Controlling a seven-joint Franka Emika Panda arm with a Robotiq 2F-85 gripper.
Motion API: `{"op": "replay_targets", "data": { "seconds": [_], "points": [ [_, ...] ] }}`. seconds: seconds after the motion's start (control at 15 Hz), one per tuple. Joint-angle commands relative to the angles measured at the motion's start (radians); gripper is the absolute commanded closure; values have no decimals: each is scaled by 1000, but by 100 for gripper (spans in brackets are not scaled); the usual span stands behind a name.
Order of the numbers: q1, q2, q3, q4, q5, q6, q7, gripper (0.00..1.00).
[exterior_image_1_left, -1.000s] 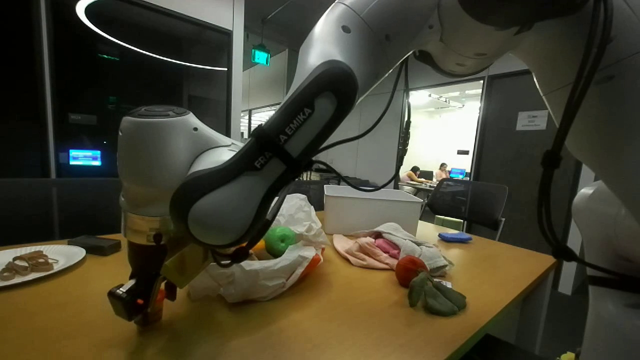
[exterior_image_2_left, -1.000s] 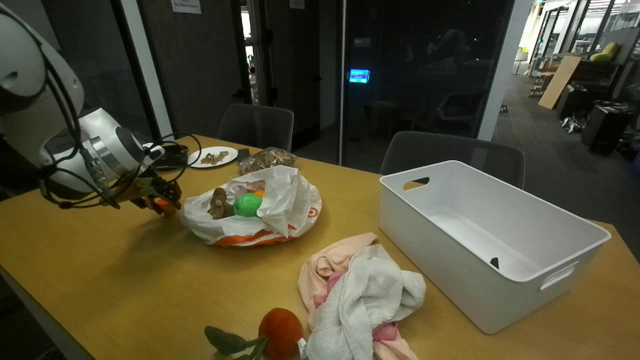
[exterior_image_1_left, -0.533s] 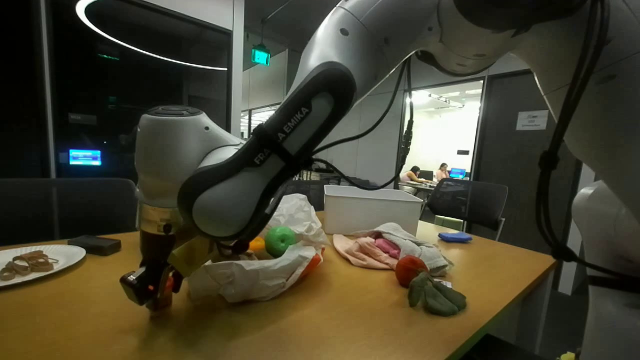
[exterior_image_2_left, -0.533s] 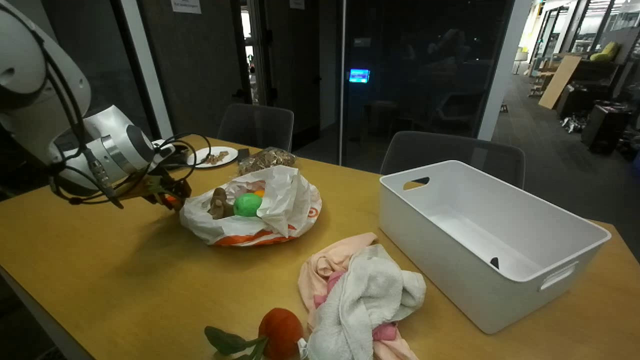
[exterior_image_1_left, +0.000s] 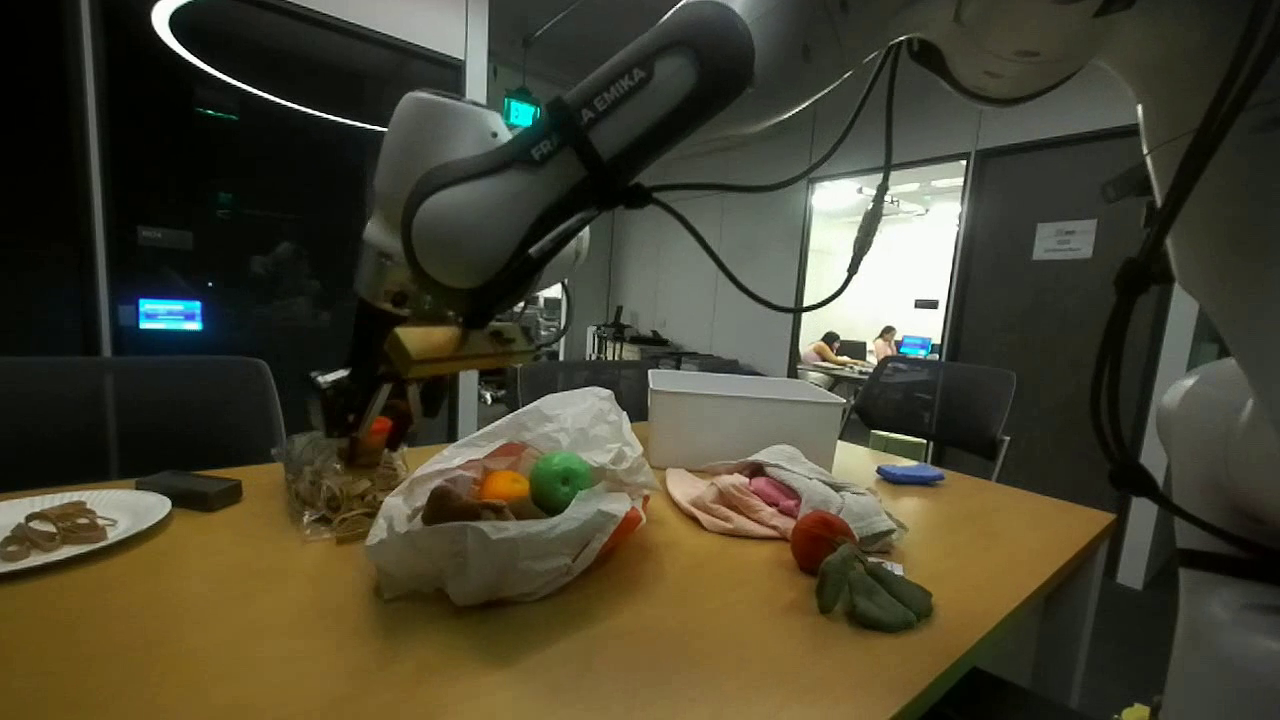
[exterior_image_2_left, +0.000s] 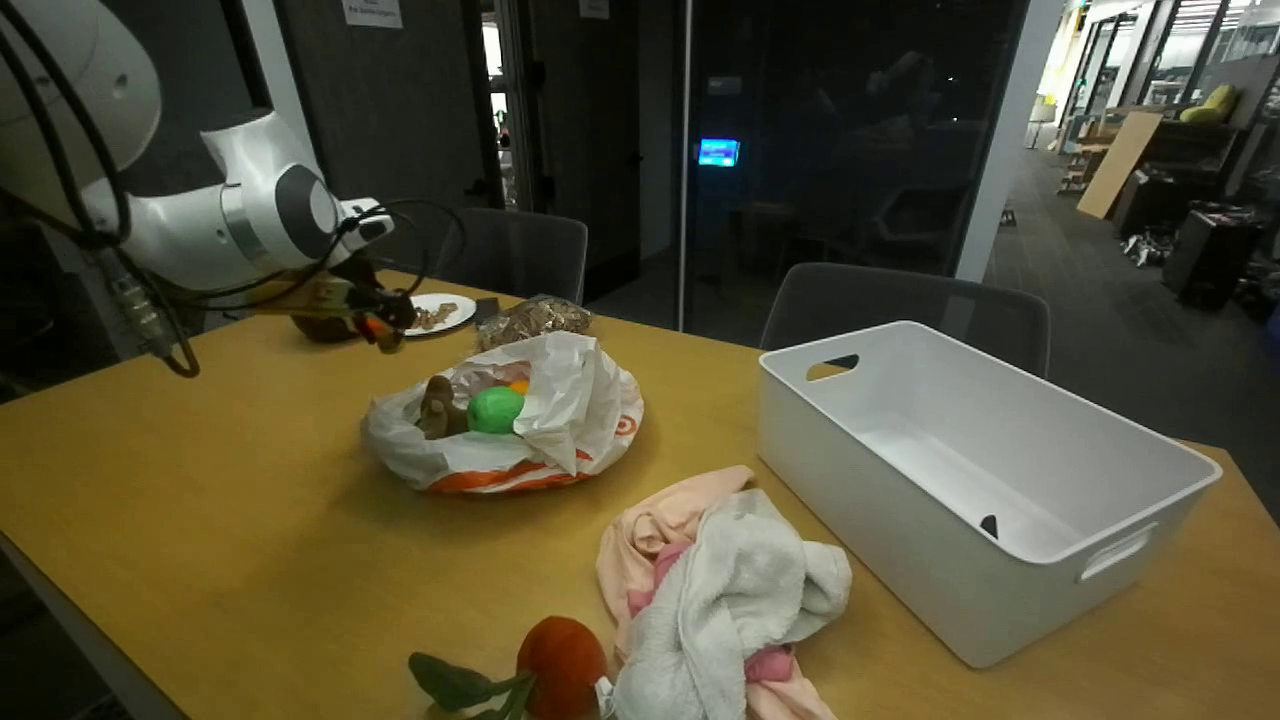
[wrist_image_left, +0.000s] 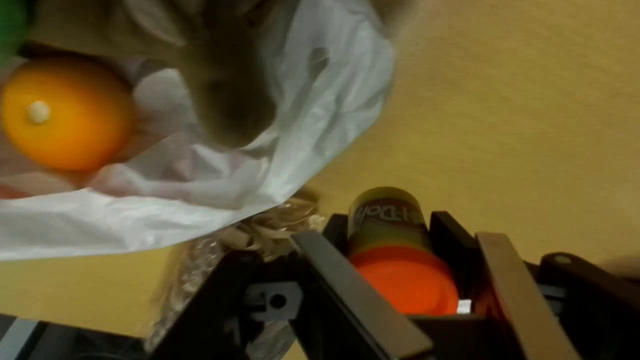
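Observation:
My gripper (wrist_image_left: 390, 235) is shut on a Play-Doh can with an orange-red lid (wrist_image_left: 402, 280), its sides between the fingers. In both exterior views the gripper (exterior_image_1_left: 385, 415) (exterior_image_2_left: 385, 325) is raised above the table with the can. A white plastic bag (exterior_image_1_left: 480, 560) (exterior_image_2_left: 500, 470) lies beside and below it; it also shows in the wrist view (wrist_image_left: 345, 95). In the bag are a green fruit (exterior_image_1_left: 561, 483), an orange fruit (wrist_image_left: 67, 115) and a brown toy (exterior_image_2_left: 438, 410). A clear bag of brown pieces (exterior_image_1_left: 325, 495) is behind the gripper.
A white bin (exterior_image_2_left: 870, 500) stands on the table. Near it are pink and grey cloths (exterior_image_2_left: 740, 570) and a red plush with green leaves (exterior_image_2_left: 562, 665). A white plate (exterior_image_1_left: 140, 512) with brown pieces, a black box (exterior_image_1_left: 190, 490) and a blue item (exterior_image_1_left: 910, 474) also lie there.
My gripper has risen from near the tabletop with the can in it and moved to the right in both exterior views. The bag and other objects have stayed in place.

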Motion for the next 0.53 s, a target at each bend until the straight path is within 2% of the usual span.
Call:
{"op": "replay_targets", "data": {
  "seconds": [0.0, 0.2, 0.47],
  "points": [
    [-29, -102, -70, -84, -72, -47, 43, 77],
    [-65, -119, -90, -155, -117, -89, 58, 77],
    [-83, -71, -116, -234, -242, 77, 138, 77]
  ]
}}
